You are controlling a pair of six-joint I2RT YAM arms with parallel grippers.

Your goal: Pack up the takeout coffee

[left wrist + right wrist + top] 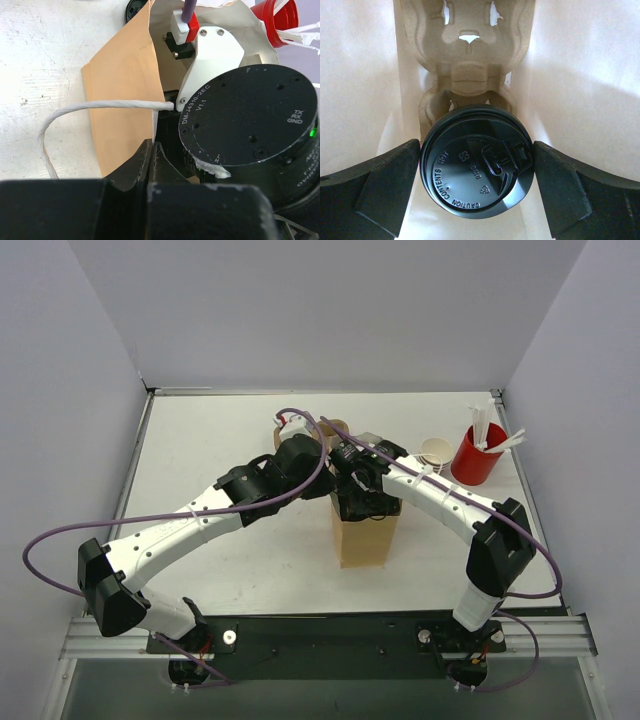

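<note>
Seating takeout coffee [472, 167] inside paper bag [360, 540]; right claw [477, 150] spread astride it, grip unclear, left claw [151, 150] closed at bag rim. Next: let go, lift straight out.

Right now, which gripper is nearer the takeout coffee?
Right. The right gripper is down inside the paper bag, its fingers flanking the takeout coffee at the lid; the left gripper is shut on the bag's rim, outside.

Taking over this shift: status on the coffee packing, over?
Left gripper shut on bag rim. Right gripper down in bag, fingers against lidded cup. Cup over carrier. Nothing seen blocking.
</note>
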